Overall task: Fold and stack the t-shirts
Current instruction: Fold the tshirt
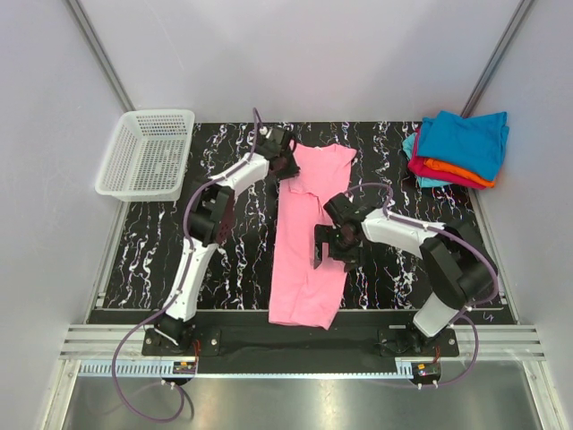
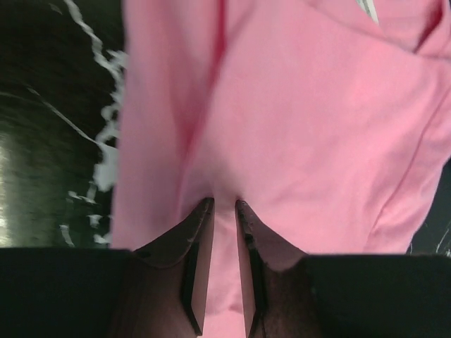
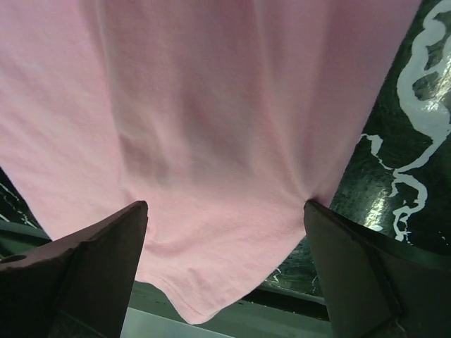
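Observation:
The bright pink t-shirt (image 1: pixel 303 251) lies as a long narrow strip down the middle of the table, neck end at the back. My left gripper (image 1: pixel 285 167) is at its back left corner; in the left wrist view (image 2: pixel 224 203) the jaws are nearly closed just above the pink cloth (image 2: pixel 296 120) with nothing pinched between them. A bit of the white neck label (image 2: pixel 366 8) shows at the top. My right gripper (image 1: pixel 329 246) is over the shirt's right edge at mid-length; in the right wrist view (image 3: pixel 225 204) it is wide open above the pink cloth (image 3: pixel 211 105), holding nothing.
A stack of folded t-shirts (image 1: pixel 458 148), teal on top with orange and magenta below, sits at the back right corner. A white mesh basket (image 1: pixel 148 152) stands at the back left. The table is black marble-patterned (image 1: pixel 152 242), with a metal rail (image 1: pixel 286 345) along its near edge.

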You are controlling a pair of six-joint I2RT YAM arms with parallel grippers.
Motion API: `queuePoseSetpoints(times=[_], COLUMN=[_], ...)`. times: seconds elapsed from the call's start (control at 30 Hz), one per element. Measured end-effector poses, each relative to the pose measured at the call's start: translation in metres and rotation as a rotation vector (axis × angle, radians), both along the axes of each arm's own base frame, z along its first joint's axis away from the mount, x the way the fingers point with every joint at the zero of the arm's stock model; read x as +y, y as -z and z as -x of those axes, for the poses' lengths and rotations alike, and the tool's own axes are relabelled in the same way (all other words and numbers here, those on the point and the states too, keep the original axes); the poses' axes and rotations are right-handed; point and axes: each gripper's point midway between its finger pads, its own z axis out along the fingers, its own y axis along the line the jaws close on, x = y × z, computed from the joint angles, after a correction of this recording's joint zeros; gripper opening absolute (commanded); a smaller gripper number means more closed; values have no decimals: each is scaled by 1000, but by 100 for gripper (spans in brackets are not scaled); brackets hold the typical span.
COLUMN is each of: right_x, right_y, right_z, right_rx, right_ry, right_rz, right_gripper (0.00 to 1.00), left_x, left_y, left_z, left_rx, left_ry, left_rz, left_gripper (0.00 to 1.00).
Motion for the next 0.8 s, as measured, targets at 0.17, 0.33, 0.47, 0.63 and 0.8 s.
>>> queuePoseSetpoints(times=[0.17,0.33,0.47,0.63,0.8], right_x=[-4,-6,-10,-15,-22], right_y=[4,6,5,0,-18], right_z=[-5,-13,-25,-43,-51], right_rx=[35,69,41,-30,-95], right_ry=[-20,-31,-45,-64,-61], right_rz=[70,107,133,179,203], right_gripper=[100,100,100,100,99], left_x=[29,44,48,51,56], left_y=[0,1,0,0,-11], left_z=[-28,-52,-57,-54,-33], left_rx=[-13,-34,-39,-73,-63], left_ry=[-72,-106,-97,-77,-40], left_rz=[-2,20,33,31,21], left_gripper=[25,25,26,27,27])
